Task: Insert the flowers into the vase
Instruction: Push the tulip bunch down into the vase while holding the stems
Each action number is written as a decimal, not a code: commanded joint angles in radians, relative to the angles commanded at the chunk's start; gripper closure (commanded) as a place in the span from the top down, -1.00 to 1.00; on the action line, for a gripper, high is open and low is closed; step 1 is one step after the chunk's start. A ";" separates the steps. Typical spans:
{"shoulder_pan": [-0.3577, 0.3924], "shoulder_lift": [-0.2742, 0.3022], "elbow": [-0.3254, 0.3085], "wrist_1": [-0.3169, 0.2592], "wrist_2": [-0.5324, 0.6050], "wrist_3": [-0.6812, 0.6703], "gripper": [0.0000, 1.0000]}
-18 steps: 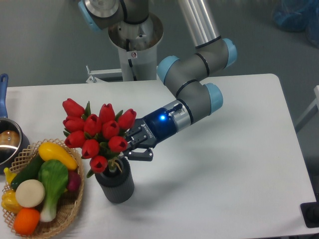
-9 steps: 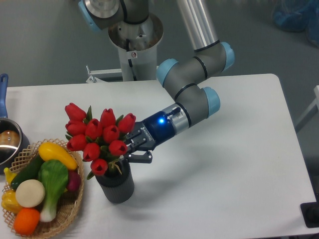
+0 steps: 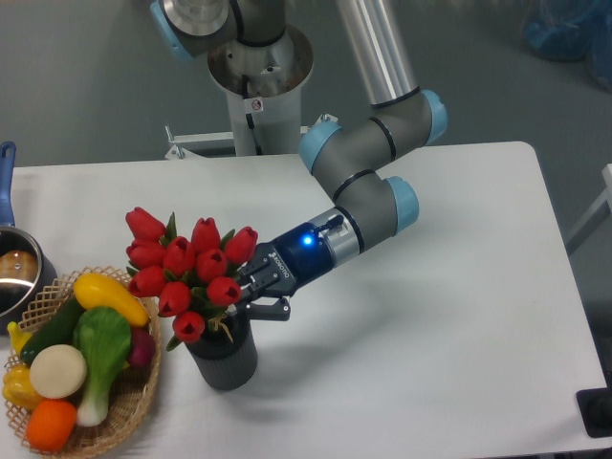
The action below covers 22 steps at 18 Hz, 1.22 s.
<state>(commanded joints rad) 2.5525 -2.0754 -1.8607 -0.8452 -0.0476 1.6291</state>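
- Broadly, the white table [image 3: 459,316] is filling most of the frame, and the grey arm [image 3: 368,182] is reaching down from the top centre toward the lower left.
- At the lower left edge, a wicker basket [image 3: 134,406] is holding toy vegetables [image 3: 91,344], and a steel pot [image 3: 14,273] with a blue handle is showing just above it at the left border.
- Left of centre, the flowers [image 3: 186,268] are leaning over the vase [image 3: 225,356], their red buds spreading wider than its mouth and tilting toward the upper left; the stems are reaching down into the mouth, though how deep they are sitting is hidden by the leaves.
- The vase is standing upright in the lower left part of the frame, just right of the basket and apart from it.
- The gripper [image 3: 251,290] is sitting just above the vase's rim, at the right side of the bunch; its dark fingers appear to be clamping the stems, judging by the tilted bunch.
- Judging from this, the insertion step is in hand and nearly done: the stems are entering the vase.
- The next move is likely calling for lowering the bunch until it settles, then parting the fingers and drawing back up and to the right without dragging the stems or tipping the vase.
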 joint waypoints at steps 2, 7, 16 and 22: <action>0.000 -0.002 0.000 0.000 0.000 0.000 -0.55; 0.000 -0.002 -0.003 0.002 0.000 0.002 -0.55; 0.000 -0.008 -0.008 0.003 0.041 0.002 -0.55; -0.002 -0.009 -0.012 0.003 0.041 0.002 -0.55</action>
<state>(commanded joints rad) 2.5510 -2.0847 -1.8730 -0.8422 -0.0061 1.6306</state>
